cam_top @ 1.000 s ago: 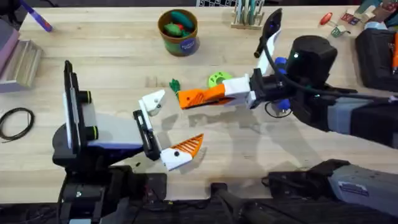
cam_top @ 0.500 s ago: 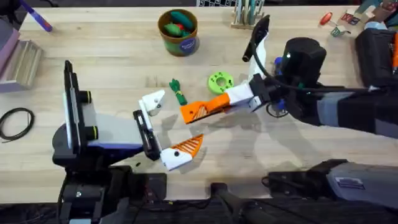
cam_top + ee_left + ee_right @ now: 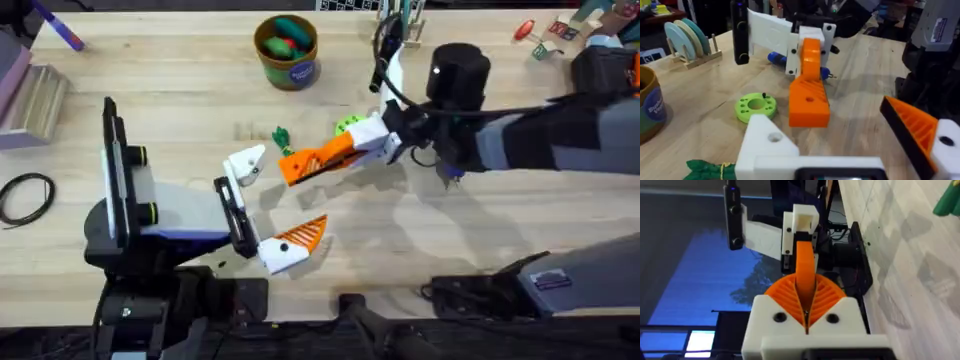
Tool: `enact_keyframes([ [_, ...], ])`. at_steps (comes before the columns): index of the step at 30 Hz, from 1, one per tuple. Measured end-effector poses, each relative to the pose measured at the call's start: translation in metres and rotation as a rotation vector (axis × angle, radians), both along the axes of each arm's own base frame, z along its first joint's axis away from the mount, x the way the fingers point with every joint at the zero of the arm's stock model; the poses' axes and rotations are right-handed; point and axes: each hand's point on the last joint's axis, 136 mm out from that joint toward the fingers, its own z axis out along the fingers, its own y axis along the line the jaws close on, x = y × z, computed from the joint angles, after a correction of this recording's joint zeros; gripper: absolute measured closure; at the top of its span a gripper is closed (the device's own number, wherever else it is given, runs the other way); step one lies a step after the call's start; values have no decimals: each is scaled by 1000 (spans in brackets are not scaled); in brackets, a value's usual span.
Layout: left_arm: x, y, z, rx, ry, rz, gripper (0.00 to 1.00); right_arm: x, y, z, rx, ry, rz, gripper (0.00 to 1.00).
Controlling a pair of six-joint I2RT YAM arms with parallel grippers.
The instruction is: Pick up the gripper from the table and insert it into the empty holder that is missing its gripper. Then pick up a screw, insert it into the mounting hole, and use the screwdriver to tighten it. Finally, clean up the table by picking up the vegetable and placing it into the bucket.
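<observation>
- The right gripper [image 3: 300,166] is hanging over the middle of the table [image 3: 180,90], its white-and-orange fingers closed and pointing toward the left arm; the right wrist view shows the two ribbed pads [image 3: 825,297] holding a loose orange fingertip between them.
- The left gripper [image 3: 270,200] is sitting low near the front of the table with its fingers spread wide apart, one white finger [image 3: 243,163] reaching toward the middle and one orange-tipped finger [image 3: 300,238] nearer the front edge; it is holding nothing.
- The vegetable [image 3: 281,135] is lying on the table just beyond the right gripper's orange tips, partly hidden by them in the overhead view; in the left wrist view its dark-green leafy end [image 3: 707,169] is showing beside the left gripper's white finger.
- The green disc [image 3: 346,124] is resting flat on the table just behind the right gripper, partly covered by it from overhead, and a small dark screw seems to be standing at its rim [image 3: 763,95], though it is too small to be sure.
- The screwdriver [image 3: 777,59] is lying on the table behind the right gripper, with its blue body peeking out on either side of the orange finger in the left wrist view.
- The bucket [image 3: 287,52] is standing upright near the far edge of the table, well apart from both grippers, with green and red toy vegetables inside.
</observation>
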Motion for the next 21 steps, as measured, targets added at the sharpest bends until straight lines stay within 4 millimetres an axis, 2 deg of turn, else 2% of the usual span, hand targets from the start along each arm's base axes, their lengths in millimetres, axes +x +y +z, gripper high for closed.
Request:
enact_keyframes([
  [9,0,0,0,0,0,0,15,7,14,3,9,-9,39,992],
  [21,0,0,0,0,0,0,15,4,18,3,-1,20,55,992],
])
